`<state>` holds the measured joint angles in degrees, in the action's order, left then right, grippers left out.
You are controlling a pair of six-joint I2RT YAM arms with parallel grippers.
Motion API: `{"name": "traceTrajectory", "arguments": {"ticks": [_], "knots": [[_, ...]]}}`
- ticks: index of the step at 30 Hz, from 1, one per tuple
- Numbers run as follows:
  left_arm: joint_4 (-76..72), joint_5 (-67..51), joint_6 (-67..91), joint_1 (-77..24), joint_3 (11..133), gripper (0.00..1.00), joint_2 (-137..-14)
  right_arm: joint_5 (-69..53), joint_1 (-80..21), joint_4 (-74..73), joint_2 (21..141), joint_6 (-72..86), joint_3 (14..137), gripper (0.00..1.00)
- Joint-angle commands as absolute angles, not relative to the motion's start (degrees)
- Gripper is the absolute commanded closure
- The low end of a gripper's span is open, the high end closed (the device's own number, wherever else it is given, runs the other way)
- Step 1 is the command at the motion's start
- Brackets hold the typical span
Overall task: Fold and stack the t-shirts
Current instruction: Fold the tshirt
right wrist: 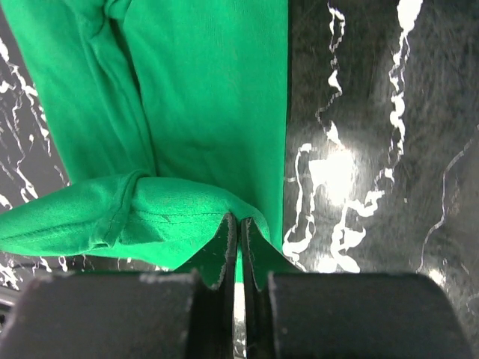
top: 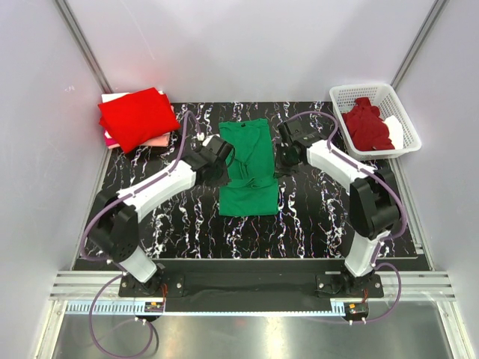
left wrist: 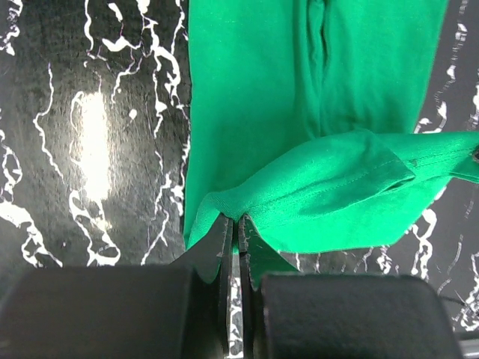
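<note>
The emerald green t-shirt (top: 247, 196) lies in the middle of the table, folded into a long narrow strip. My left gripper (top: 224, 155) is shut on its left edge, with cloth pinched between the fingertips in the left wrist view (left wrist: 236, 222). My right gripper (top: 285, 158) is shut on its right edge (right wrist: 239, 222). The pinched part of the green t-shirt (left wrist: 337, 187) is lifted and lies across the strip (right wrist: 209, 90). The bright red t-shirt (top: 137, 117) lies folded at the back left on pale pink and white ones (top: 159, 140). The dark maroon t-shirt (top: 367, 126) lies crumpled in the basket.
The white lattice basket (top: 410, 127) stands at the back right, with a white cloth (top: 395, 132) beside the maroon t-shirt in it. The table (top: 314, 224) is black marble with white veins. Grey walls enclose the left, back and right.
</note>
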<state>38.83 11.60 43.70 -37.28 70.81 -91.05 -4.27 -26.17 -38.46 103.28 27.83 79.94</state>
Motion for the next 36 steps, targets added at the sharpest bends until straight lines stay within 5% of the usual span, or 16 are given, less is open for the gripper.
{"name": "traceTrajectory", "arguments": {"ticks": [1, 36], "knots": [[36.21, 8.79, 41.66, -36.04, 73.47, 1.00, -92.72, -5.71, -25.23, -36.83, 105.20, 26.19, 83.49, 1.00], [34.62, 2.20, 35.42, -27.78, 84.80, 1.00, -110.21, -8.96, -21.27, -36.21, 119.62, 25.84, 93.86, 1.00]]}}
